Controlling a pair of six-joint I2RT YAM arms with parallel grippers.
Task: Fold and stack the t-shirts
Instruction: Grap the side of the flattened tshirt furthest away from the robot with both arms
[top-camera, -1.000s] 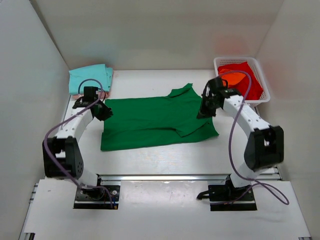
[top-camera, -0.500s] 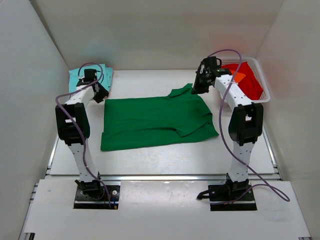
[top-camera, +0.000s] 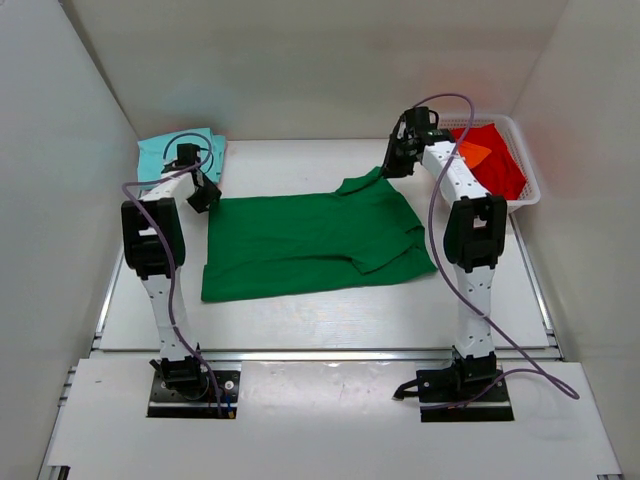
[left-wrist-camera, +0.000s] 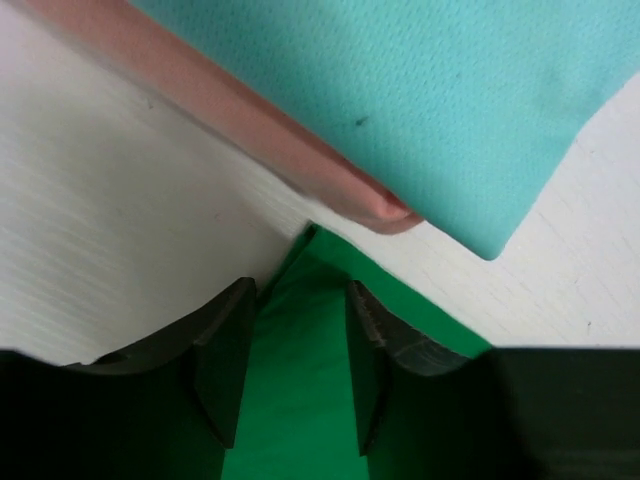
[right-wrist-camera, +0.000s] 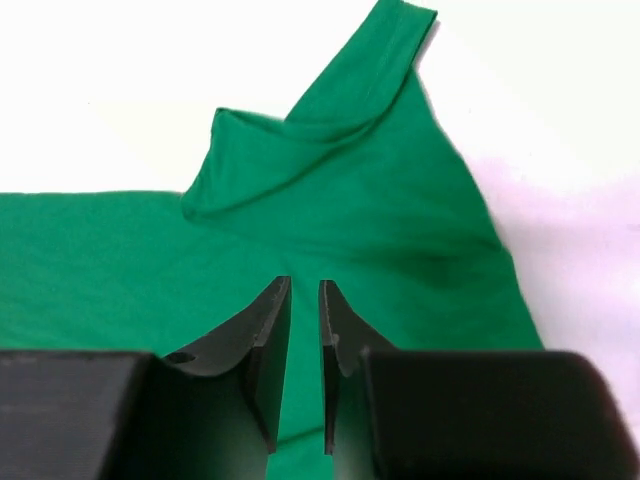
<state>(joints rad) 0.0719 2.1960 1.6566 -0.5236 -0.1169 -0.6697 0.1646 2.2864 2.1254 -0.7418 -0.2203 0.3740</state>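
Centrally on the table (top-camera: 330, 310), the dark green t-shirt (top-camera: 310, 240) is spread flat. At far left, the teal t-shirt (top-camera: 165, 152) is stacked on the pale pink t-shirt (left-wrist-camera: 250, 120). The left gripper (left-wrist-camera: 300, 300) is held half-wide over the green shirt's far-left corner, and the right gripper (right-wrist-camera: 305, 290) is parted narrowly, empty, above its far-right edge.

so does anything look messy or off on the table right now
The green t-shirt lies mostly flat, but its far sleeve at the far right edge is bunched and folded over on itself. Nothing looks spilled or damaged.
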